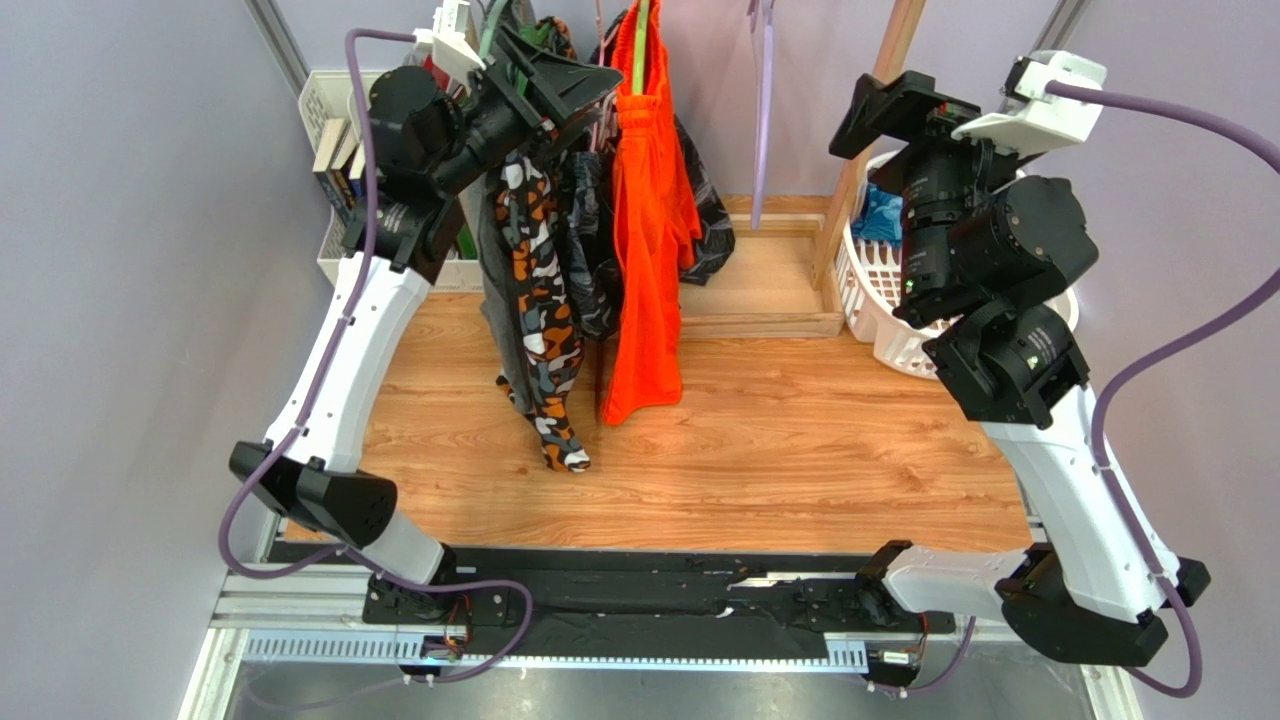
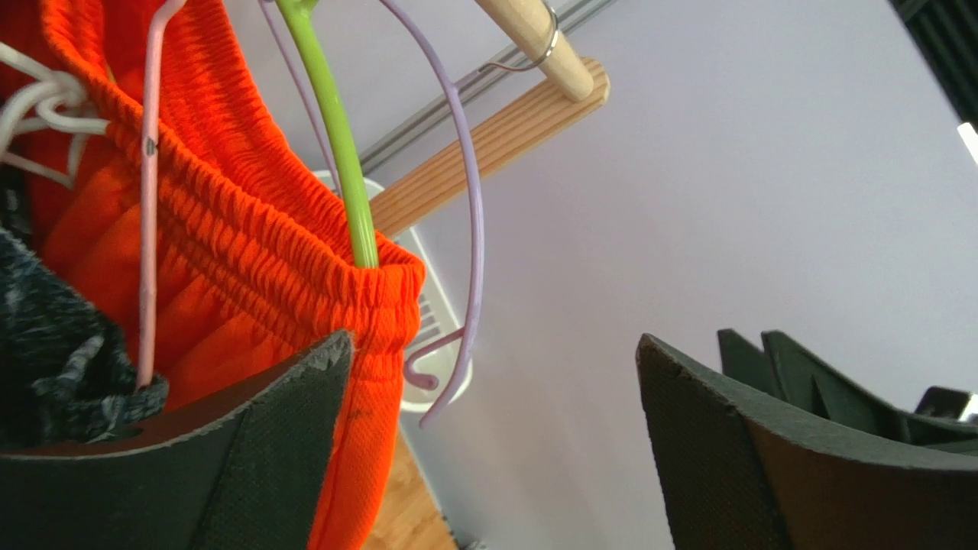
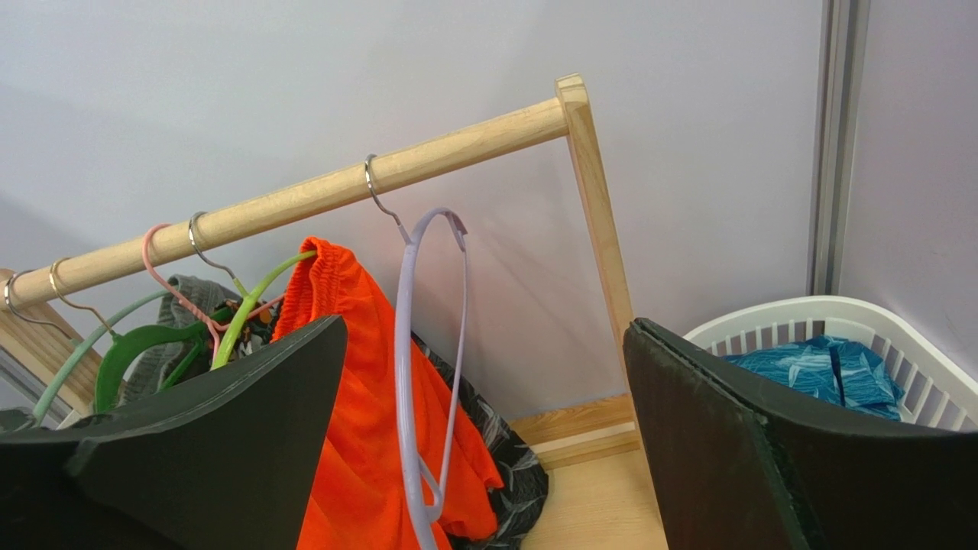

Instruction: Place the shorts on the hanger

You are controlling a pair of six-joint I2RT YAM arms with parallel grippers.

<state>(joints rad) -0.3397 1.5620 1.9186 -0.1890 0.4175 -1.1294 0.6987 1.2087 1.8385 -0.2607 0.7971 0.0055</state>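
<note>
Orange from above: one pair of shorts (image 1: 649, 225) draped on the one lime hanger (image 1: 639, 53), so the hanging looks done. Left wrist: left gripper (image 2: 494, 344) jaws wide, waistband just beside one finger. Next move: back clear without snagging. Right wrist: right gripper (image 3: 482, 332) wide, empty, with one lavender hanger (image 3: 402, 344) alongside.

The left arm (image 1: 349, 360) and right arm (image 1: 1085, 480) show white links, black joints and purple cables (image 1: 224, 525).
</note>
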